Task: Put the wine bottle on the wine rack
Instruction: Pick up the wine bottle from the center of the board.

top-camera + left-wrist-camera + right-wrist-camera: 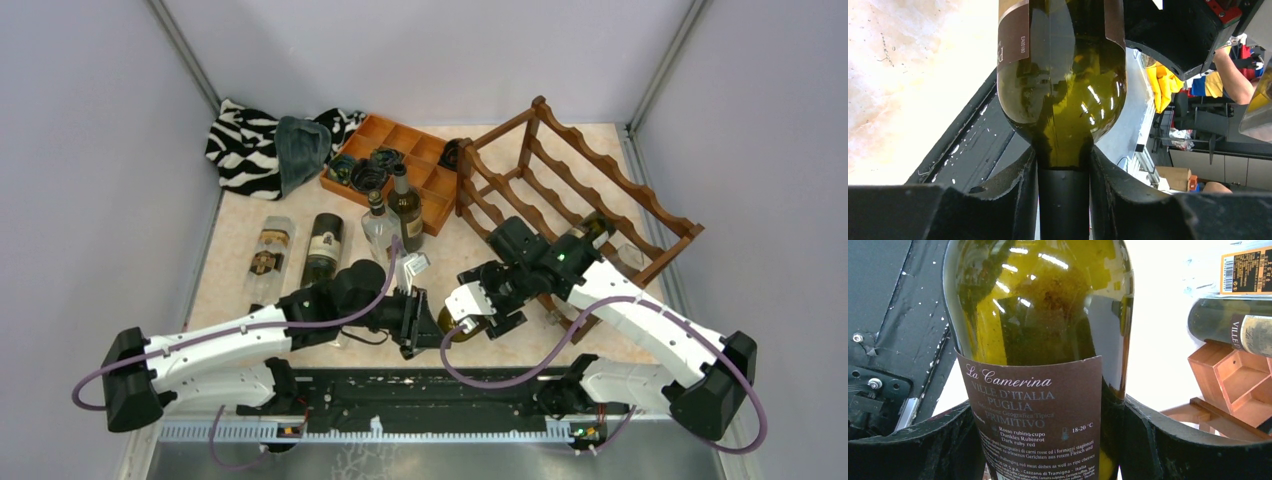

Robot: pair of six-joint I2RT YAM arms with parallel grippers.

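A green wine bottle (452,323) with a brown label lies level well above the table's near edge, held between my two grippers. My left gripper (420,322) is shut on its neck: in the left wrist view the fingers (1020,175) press both sides of the neck below the bottle's shoulder (1063,90). My right gripper (480,315) is shut on the body, its jaws hugging the labelled part of the wine bottle (1038,315). The reddish-brown wine rack (600,190) stands at the back right, behind the right arm.
One dark bottle (592,226) lies in the rack. An orange compartment tray (428,172) and a zebra cloth (245,140) are at the back. Two bottles (405,208) stand mid-table; two more lie at the left (270,260). Grey walls enclose the table.
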